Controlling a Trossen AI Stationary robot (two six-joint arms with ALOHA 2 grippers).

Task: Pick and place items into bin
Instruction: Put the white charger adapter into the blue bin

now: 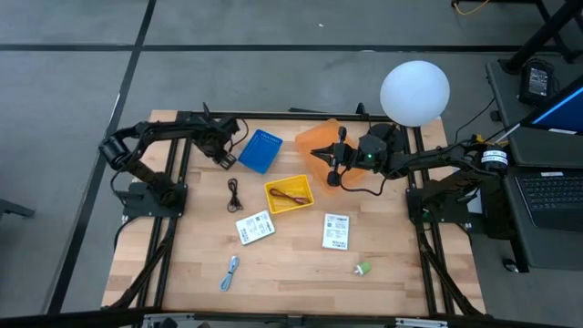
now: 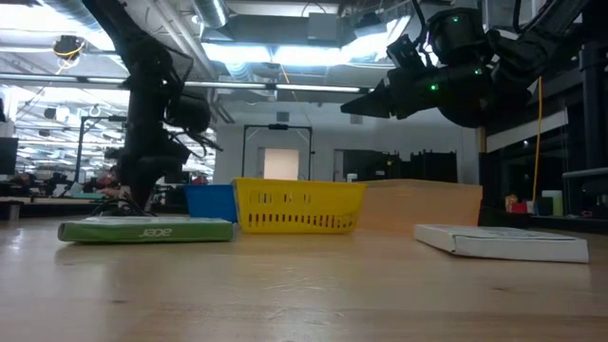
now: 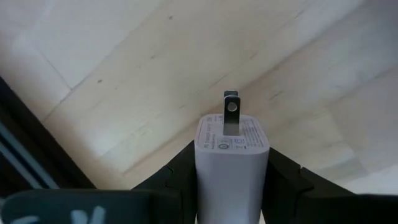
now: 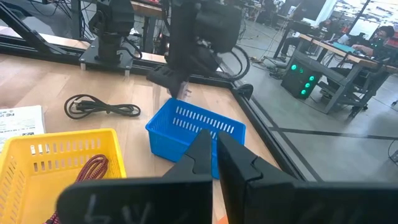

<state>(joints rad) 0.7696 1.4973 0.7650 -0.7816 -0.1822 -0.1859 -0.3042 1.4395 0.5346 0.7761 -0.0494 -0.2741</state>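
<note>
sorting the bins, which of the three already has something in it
The yellow bin, in the middle of the table: a dark-red cord lies inside it. The blue bin and orange bin show nothing inside.

The high view looks straight down on the whole worktop (image 1: 291,273). The low view sits at worktop level, facing the yellow basket (image 2: 297,206) and the room behind. The right wrist view looks across that basket (image 4: 56,155) toward the blue basket (image 4: 193,130). The left wrist view hangs close above the worktop.
</note>
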